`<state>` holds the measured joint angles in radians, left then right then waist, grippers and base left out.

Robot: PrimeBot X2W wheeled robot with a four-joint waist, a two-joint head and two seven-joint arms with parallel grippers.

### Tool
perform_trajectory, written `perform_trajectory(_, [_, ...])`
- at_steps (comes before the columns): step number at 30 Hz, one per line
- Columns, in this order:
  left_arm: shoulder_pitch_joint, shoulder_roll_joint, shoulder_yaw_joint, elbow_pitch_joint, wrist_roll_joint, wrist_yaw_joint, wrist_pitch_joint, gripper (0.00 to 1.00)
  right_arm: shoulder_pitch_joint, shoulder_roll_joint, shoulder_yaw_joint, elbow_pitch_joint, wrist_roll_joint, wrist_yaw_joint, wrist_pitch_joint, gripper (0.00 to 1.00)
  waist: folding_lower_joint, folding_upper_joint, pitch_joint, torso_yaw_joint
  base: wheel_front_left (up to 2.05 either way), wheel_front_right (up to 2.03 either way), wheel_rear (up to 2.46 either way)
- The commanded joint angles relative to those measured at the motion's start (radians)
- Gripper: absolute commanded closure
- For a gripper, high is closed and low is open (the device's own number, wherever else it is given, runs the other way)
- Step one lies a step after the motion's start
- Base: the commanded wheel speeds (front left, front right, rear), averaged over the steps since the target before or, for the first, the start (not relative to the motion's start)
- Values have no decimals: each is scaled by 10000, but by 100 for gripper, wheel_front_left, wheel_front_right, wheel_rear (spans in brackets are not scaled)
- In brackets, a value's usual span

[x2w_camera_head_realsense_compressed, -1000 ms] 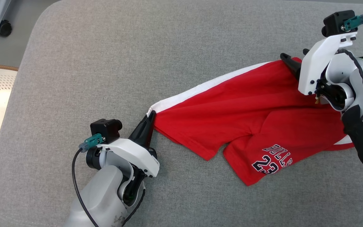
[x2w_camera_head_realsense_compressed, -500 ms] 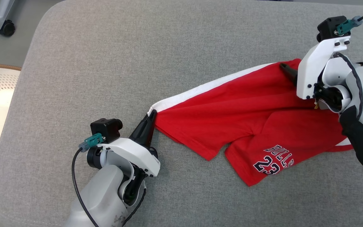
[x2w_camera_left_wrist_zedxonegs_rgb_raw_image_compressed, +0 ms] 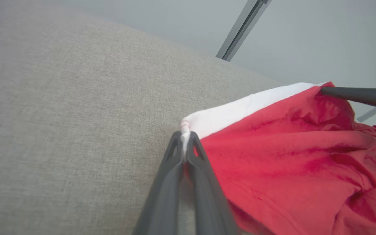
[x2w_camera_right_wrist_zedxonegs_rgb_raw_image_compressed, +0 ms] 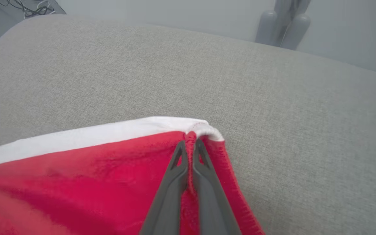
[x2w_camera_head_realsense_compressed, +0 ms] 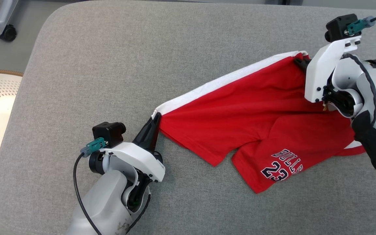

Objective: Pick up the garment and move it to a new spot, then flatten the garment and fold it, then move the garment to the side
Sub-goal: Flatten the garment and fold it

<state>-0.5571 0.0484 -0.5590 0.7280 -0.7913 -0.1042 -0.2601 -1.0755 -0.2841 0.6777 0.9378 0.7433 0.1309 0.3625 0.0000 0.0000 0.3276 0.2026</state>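
Since 1 second ago the right gripper (x2w_camera_right_wrist_zedxonegs_rgb_raw_image_compressed: 191,138) has pinched shut on the far white-banded corner of the red garment (x2w_camera_head_realsense_compressed: 240,107), lifting it. The left gripper (x2w_camera_left_wrist_zedxonegs_rgb_raw_image_compressed: 185,134) clamps the opposite corner. Bare grey cushion (x2w_camera_head_realsense_compressed: 126,58) spreads beyond and leftward. The garment lies rumpled on the cushion's right half, "BULLS 23" showing.

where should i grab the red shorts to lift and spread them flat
Grip the white band at its two end corners, one claw coming in from each outer end. It is the shorts' one straight edge, while the legs lie crumpled. The left claw and right claw are shut on those corners.
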Motion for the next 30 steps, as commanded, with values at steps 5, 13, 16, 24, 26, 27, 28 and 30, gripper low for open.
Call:
perform_trajectory(5, [156, 57, 312, -77, 248, 81, -48, 100, 294, -406, 543, -609, 94, -5, -823, 100, 0, 0, -248, -146, 0, 0, 0])
perform_trajectory(13, [387, 226, 1065, -526, 724, 183, -46, 100, 564, -986, 1175, -1783, 691, -3, -2288, 100, 0, 0, -754, -560, 0, 0, 0])
perform_trajectory(16, [433, 292, 1403, -826, 934, 268, -46, 100, 649, -1256, 1157, -2039, 1025, -5, -2771, 100, 0, 0, -971, -750, 0, 0, 0])
perform_trajectory(24, [540, 482, 2366, -1997, 1627, 456, -47, 100, 674, -1498, 886, -2617, 1680, -5, -3796, 100, 0, 0, -1484, -1229, 0, 0, 0])
perform_trajectory(26, [458, 547, 2530, -2277, 1802, 479, -48, 100, 709, -1519, 818, -2775, 1835, -5, -3992, 100, 0, 0, -1606, -1335, 0, 0, 0])
perform_trajectory(27, [402, 563, 2617, -2389, 1873, 470, -47, 100, 725, -1541, 798, -2866, 1894, -5, -4081, 100, 0, 0, -1668, -1391, 0, 0, 0])
perform_trajectory(28, [338, 573, 2684, -2486, 1941, 464, -47, 100, 740, -1561, 779, -2950, 1944, -5, -4166, 100, 0, 0, -1728, -1445, 0, 0, 0])
perform_trajectory(30, [205, 600, 2779, -2648, 2040, 459, -47, 100, 741, -1563, 683, -3108, 2049, -5, -4371, 100, 0, 0, -1848, -1546, 0, 0, 0])
